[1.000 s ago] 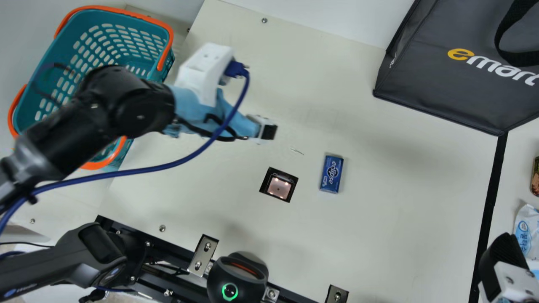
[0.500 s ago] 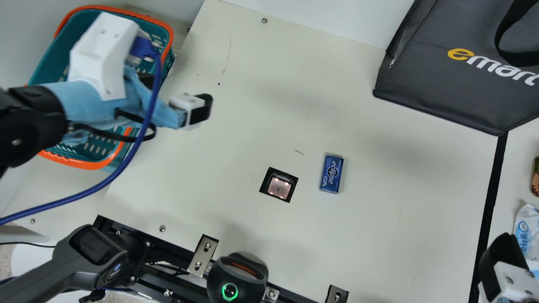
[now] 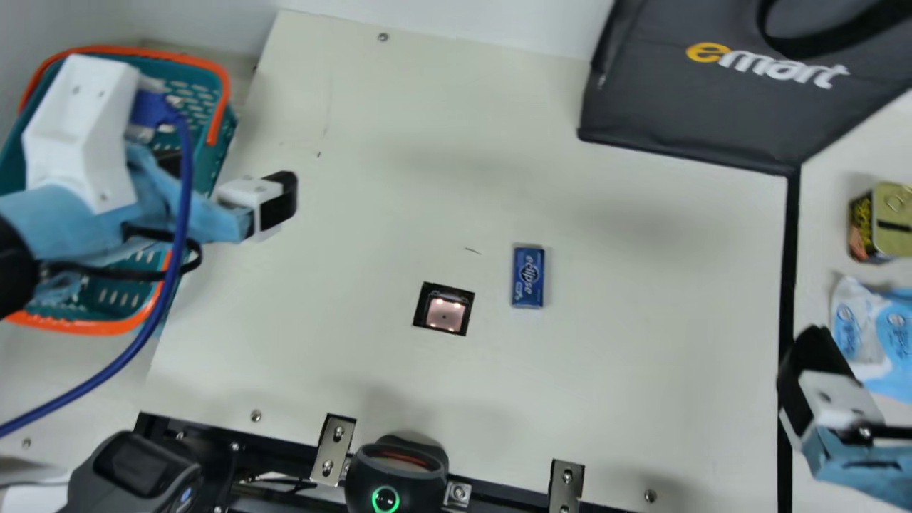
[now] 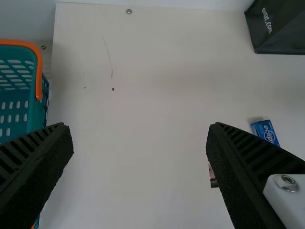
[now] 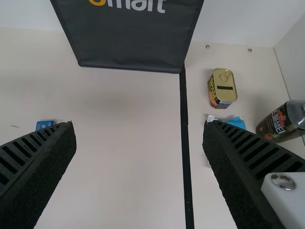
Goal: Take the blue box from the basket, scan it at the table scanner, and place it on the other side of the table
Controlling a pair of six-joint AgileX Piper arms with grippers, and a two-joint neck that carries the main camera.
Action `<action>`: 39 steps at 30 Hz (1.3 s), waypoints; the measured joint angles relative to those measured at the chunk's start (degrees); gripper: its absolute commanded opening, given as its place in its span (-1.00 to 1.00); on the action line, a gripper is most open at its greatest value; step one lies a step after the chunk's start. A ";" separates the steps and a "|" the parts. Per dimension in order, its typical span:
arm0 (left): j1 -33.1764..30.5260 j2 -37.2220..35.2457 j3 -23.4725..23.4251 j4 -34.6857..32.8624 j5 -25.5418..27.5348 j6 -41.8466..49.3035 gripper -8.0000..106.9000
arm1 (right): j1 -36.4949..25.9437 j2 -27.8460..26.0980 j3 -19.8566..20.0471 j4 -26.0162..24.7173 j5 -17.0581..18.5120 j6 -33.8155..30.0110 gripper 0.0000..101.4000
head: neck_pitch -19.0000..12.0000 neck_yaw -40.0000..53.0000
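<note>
Box point(image 3: 528, 278) near table scanner point(image 3: 445, 315)

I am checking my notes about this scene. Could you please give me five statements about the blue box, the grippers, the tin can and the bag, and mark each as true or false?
1. The blue box lies on the table beside the scanner window. True.
2. The left gripper is closed around the blue box. False: its fingers are apart and hold nothing.
3. The right gripper is open. True.
4. The tin can is in the teal basket. False: it is on the table, across the black strip from the blue box.
5. The dark bag has yellow and white lettering. True.
</note>
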 measured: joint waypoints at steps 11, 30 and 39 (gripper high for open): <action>0.00 0.00 0.00 0.00 0.00 0.00 0.71 | 0.35 0.30 -0.06 0.00 0.00 0.00 0.87 | 0.09 -7.91; 0.00 0.00 0.00 0.00 0.00 0.00 0.71 | 8.13 16.30 2.82 8.38 -8.15 -6.81 0.87 | 0.00 -8.00; 0.00 0.00 0.00 0.00 0.00 0.00 0.71 | 15.07 25.53 4.04 8.77 -12.79 -5.15 0.87 | 0.09 -8.00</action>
